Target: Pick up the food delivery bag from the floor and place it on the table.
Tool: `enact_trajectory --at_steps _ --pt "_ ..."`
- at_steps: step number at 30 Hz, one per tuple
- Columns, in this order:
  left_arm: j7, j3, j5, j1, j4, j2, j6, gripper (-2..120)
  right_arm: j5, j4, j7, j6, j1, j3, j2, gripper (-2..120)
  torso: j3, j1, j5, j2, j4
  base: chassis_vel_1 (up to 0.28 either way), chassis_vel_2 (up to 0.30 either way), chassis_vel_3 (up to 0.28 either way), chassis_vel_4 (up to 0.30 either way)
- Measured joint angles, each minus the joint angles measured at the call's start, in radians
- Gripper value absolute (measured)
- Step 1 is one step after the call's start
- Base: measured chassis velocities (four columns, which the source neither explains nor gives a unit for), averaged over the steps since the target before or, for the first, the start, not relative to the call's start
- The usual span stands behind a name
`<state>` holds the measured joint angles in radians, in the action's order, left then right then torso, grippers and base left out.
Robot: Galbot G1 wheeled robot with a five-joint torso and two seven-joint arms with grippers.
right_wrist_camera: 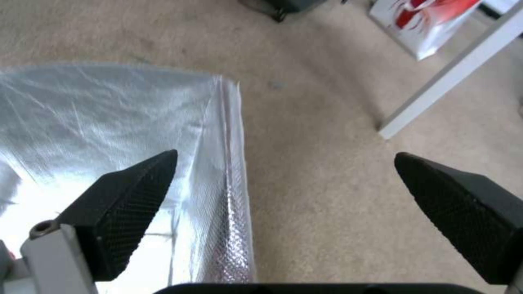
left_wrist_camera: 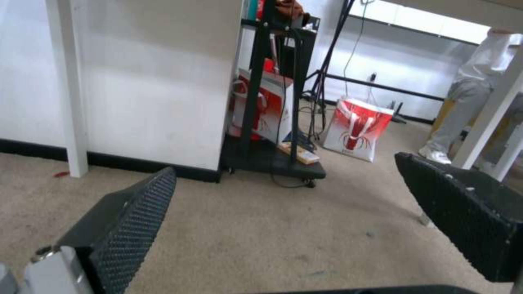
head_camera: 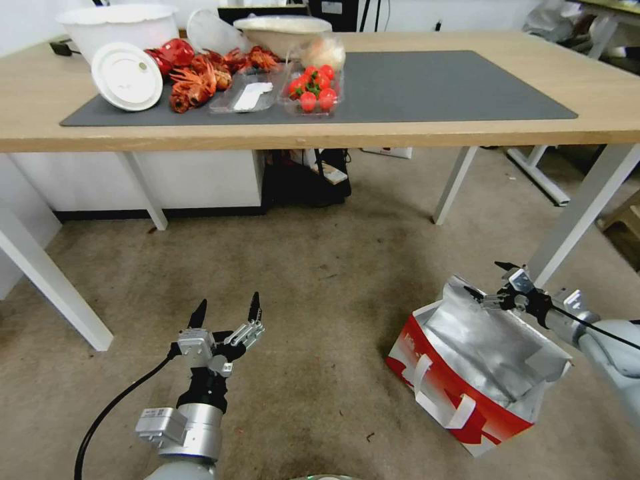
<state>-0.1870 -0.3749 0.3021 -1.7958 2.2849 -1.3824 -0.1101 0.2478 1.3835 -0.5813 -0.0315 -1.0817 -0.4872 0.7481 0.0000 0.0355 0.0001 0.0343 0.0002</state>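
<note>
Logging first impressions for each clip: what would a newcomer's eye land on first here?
Probably the food delivery bag, red and white with crinkled silver foil gaping open, standing on the floor at the robot's right. The right end effector is open at the bag's foil rim, one finger over the lining and one outside. Next, the red crayfish and cherry tomatoes on the table, while the left end effector hangs open above bare carpet.
</note>
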Motion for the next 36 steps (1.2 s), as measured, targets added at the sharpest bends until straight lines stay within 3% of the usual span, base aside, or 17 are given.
enact_trajectory --at_steps 10,23,36 --pt "-0.008 -0.003 -0.001 0.000 -0.011 -0.006 -0.005 100 -0.044 -0.085 -0.078 0.003 0.073 0.092 0.021 96 0.000 0.000 -0.0001 0.000 -0.0002 0.000 0.000 0.000 0.000" --pt "-0.016 -0.006 -0.004 0.001 -0.016 -0.013 -0.006 100 -0.049 -0.143 -0.111 0.009 0.116 0.143 0.043 45 0.000 0.000 -0.0002 0.001 -0.0002 0.000 0.000 0.000 0.000" --pt "-0.025 -0.009 0.010 0.004 -0.012 -0.005 -0.009 100 -0.003 -0.132 -0.159 0.045 0.096 0.106 0.041 0 0.000 0.000 -0.0001 0.001 -0.0001 0.000 0.000 0.000 0.000"
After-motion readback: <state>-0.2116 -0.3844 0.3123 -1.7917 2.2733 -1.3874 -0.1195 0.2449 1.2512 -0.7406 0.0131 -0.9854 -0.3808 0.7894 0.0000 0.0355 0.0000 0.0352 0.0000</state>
